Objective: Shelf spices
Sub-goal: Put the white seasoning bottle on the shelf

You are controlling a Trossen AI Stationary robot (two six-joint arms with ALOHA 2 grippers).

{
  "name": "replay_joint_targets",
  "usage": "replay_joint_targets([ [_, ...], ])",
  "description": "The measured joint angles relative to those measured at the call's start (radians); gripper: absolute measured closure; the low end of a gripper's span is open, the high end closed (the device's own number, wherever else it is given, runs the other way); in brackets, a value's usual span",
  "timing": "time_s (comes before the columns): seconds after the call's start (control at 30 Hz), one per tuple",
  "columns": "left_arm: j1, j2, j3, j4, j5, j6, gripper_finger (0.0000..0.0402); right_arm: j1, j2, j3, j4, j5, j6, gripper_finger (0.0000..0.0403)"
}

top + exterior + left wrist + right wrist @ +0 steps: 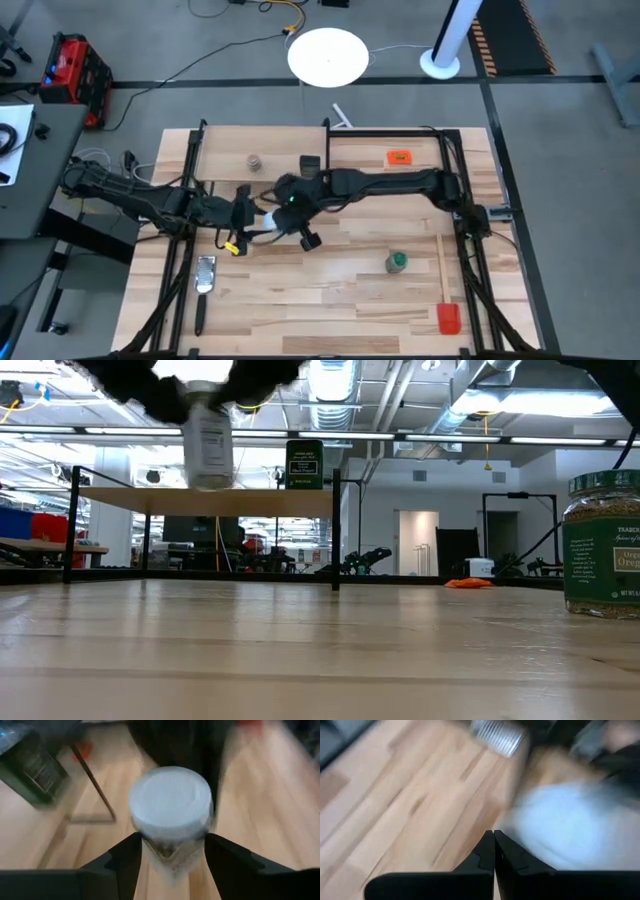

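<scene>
The left gripper [172, 851] is clamping the clear jar with white lid [170, 802] between its fingers, off the table beside the shelf [205, 501]. The right gripper [494, 845], fingers pressed together and empty, is crowding just beside it. Risk: the arms are working close enough to collide, knocking the jar loose.

White-lidded jar [170, 805] held aloft; green-lidded jar [397, 262] upright on table; black tin [304, 464] on shelf [200, 501].

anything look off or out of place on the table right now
Nothing spilled or damaged shows. The clear jar with white lid hangs in mid-air in the left hand, and the right hand is shut beside it. The green-lidded jar stands upright.
</scene>
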Motion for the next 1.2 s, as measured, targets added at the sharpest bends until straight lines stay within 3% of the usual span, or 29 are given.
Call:
replay_joint_targets([
  [0.47, -0.013, 0.044, 0.002, 0.013, -0.098, -0.151, 0.0206, 0.009, 0.057, 0.006, 0.057, 0.044, 0.009, 0.0399],
  [0.67, -0.013, 0.075, 0.001, 0.031, -0.094, -0.187, 0.0244, 0.010, 0.056, 0.009, 0.091, 0.034, 0.007, 0.0399],
  [1.2, -0.015, 0.075, 0.001, 0.007, -0.106, -0.239, 0.0271, 0.009, 0.057, 0.009, 0.048, 0.032, 0.010, 0.0399],
])
